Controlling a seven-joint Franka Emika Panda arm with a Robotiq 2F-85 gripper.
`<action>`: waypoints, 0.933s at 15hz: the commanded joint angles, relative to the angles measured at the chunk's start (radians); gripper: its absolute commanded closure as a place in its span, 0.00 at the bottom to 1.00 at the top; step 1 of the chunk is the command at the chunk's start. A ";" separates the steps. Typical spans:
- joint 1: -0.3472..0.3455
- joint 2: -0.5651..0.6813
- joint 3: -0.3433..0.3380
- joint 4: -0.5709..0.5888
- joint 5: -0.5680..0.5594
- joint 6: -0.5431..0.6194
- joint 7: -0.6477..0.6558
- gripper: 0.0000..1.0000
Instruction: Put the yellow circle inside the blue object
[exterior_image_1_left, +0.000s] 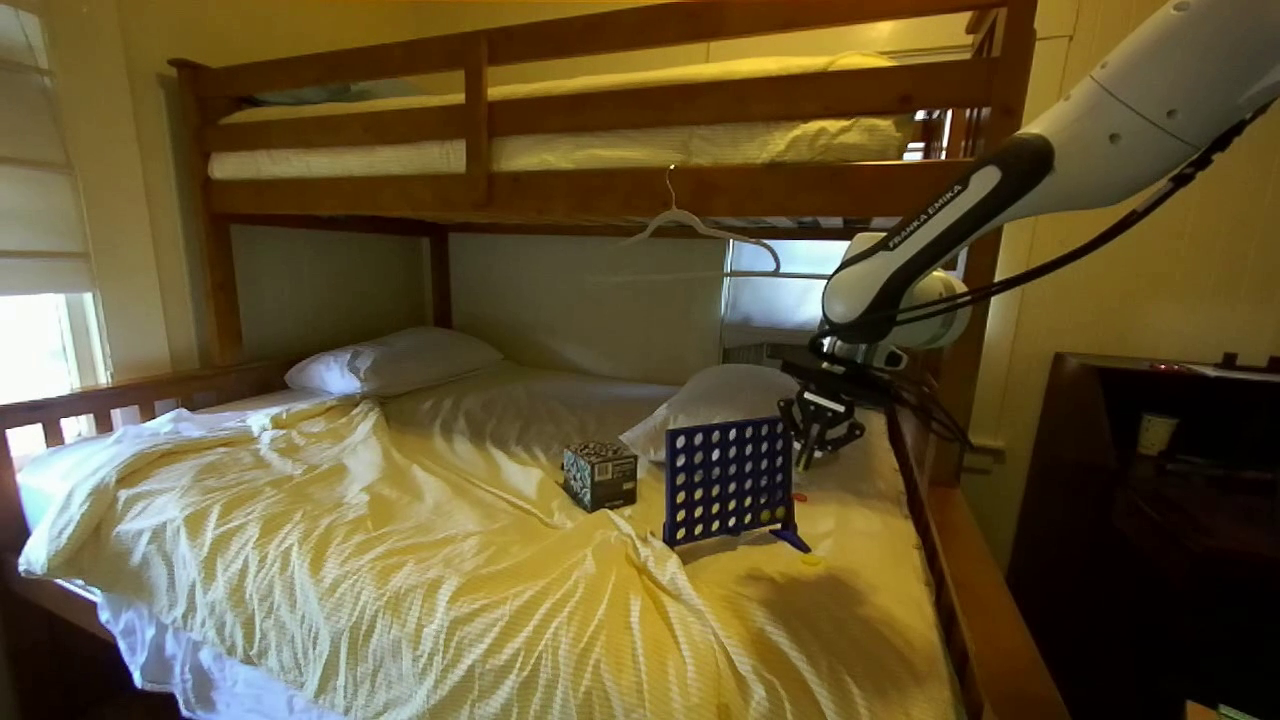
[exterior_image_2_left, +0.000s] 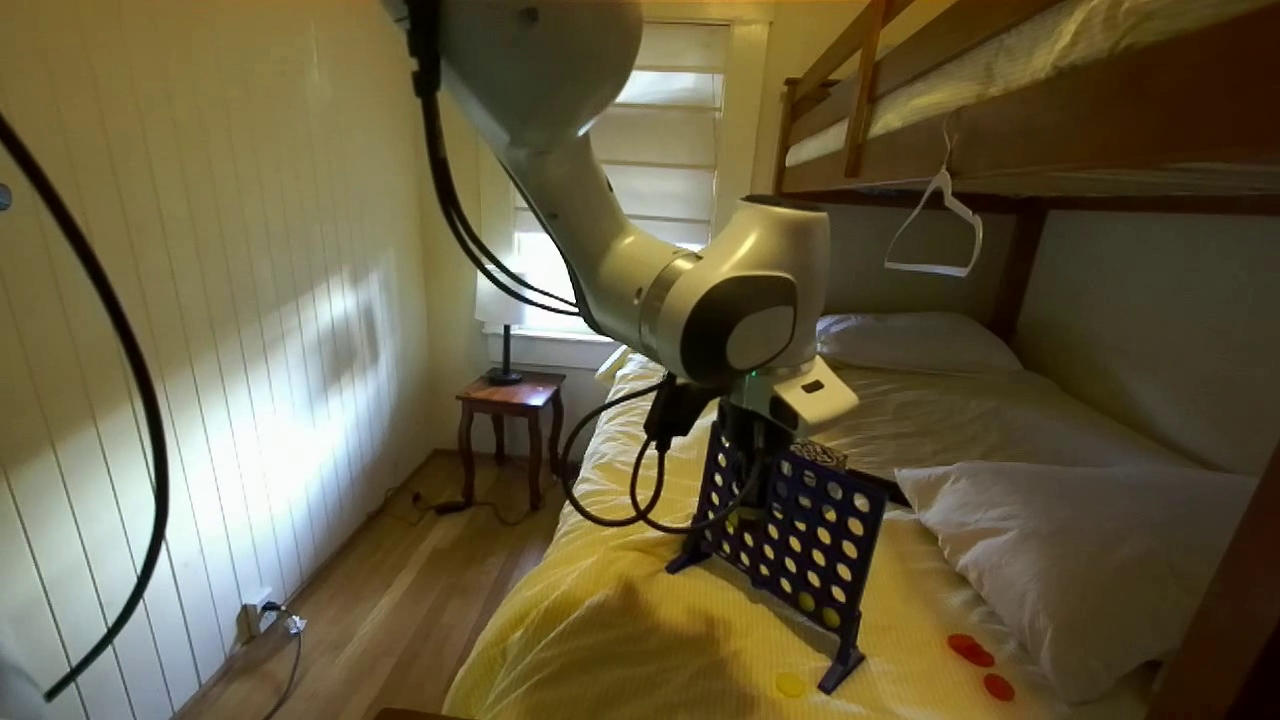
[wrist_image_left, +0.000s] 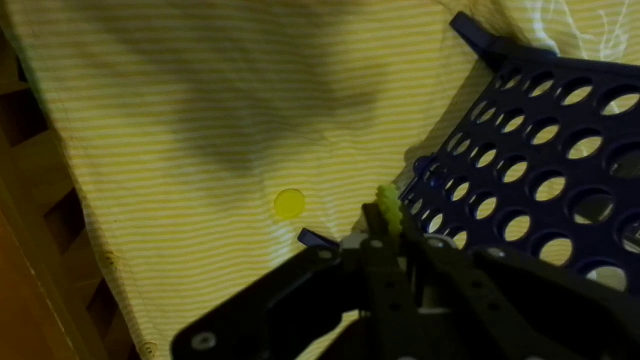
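Observation:
The blue object, a dark-blue upright grid board (exterior_image_1_left: 739, 478), stands on the bed in both exterior views (exterior_image_2_left: 812, 530). It fills the right of the wrist view (wrist_image_left: 550, 160). My gripper (wrist_image_left: 389, 216) is shut on a yellow circle (wrist_image_left: 390, 201) with a ridged edge, held on edge beside the board's end. In an exterior view the fingertips (exterior_image_1_left: 805, 460) are near the board's upper corner; exact height over its top edge is unclear. Another yellow disc (wrist_image_left: 289, 203) lies flat on the bed by a board foot (exterior_image_2_left: 842, 670). Yellow discs (exterior_image_2_left: 831, 617) show in the bottom row.
Red discs (exterior_image_2_left: 998, 686) lie on the bed near a white pillow (exterior_image_2_left: 1080, 550). A patterned box (exterior_image_1_left: 600, 476) stands beside the board. The bed's wooden side rail (exterior_image_1_left: 985, 610) runs along the edge. A white hanger (exterior_image_1_left: 672, 215) hangs from the upper bunk (exterior_image_1_left: 600, 195).

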 joint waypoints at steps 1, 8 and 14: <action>-0.019 0.014 0.022 0.057 0.045 -0.037 0.087 0.98; -0.013 0.034 0.039 0.150 0.090 -0.021 0.281 0.98; -0.017 0.082 0.037 0.239 0.128 -0.031 0.445 0.98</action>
